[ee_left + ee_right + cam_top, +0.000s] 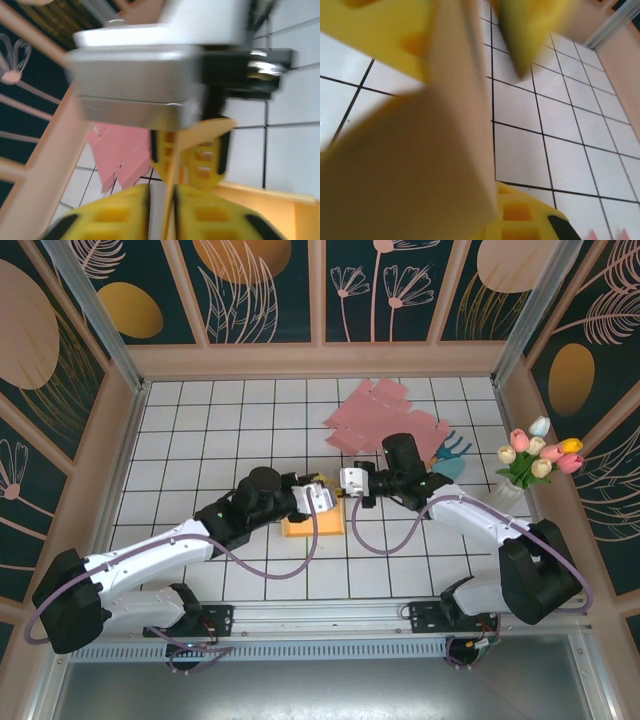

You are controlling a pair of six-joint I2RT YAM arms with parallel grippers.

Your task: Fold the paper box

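The orange paper box [300, 526] lies on the white tiled table between the two arms. Both grippers meet over its far edge. My left gripper [325, 492] stands just open, and a thin upright flap [169, 205] of the box runs between its yellow fingers [105, 215] with a small gap on the left side. Facing it, my right gripper [345, 485] is shut on a flap of the box [420, 160], which covers most of the right wrist view. One yellow finger [520, 217] shows below that flap, and the box's floor [280, 210] lies at the lower right of the left wrist view.
Pink flat paper sheets [385, 415] lie at the back of the table, also visible behind the fingers [122, 150]. A vase of tulips [535, 455] and a teal object [450, 455] stand at the right. Wooden walls enclose the table.
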